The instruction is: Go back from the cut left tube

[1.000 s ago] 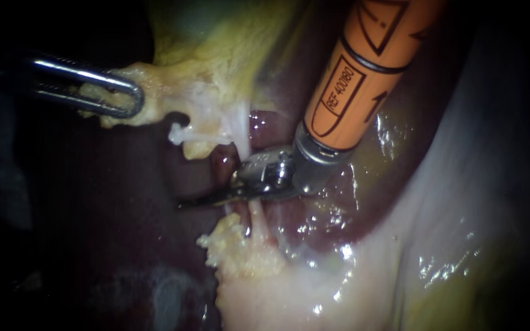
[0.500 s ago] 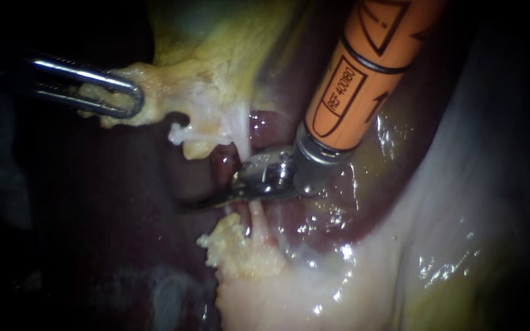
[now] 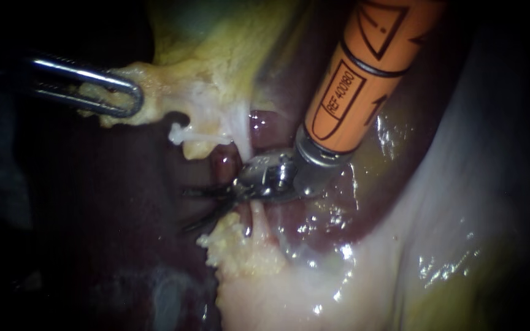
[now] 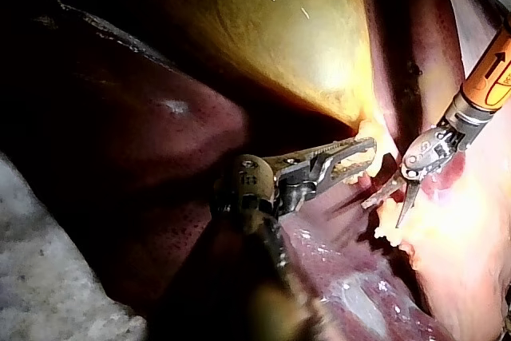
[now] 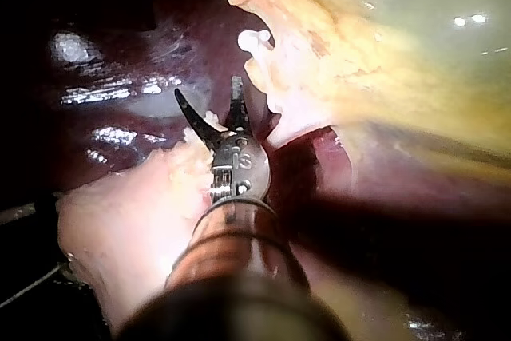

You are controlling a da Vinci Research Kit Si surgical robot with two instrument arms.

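Seen right instrument (image 3: 186, 210) with blades parted in a narrow V, gripping nothing, just above the fat lump (image 3: 240, 248). Seen left instrument (image 3: 133, 98) with jaws clamped on yellow fatty tissue (image 3: 157, 86). Found pale cut tube end (image 3: 178, 132) free between the two, touching neither.

L instrument (image 3: 135, 98) + R instrument (image 3: 186, 210) = 2; liver (image 3: 124, 251) 1; gallbladder (image 3: 216, 30) 1
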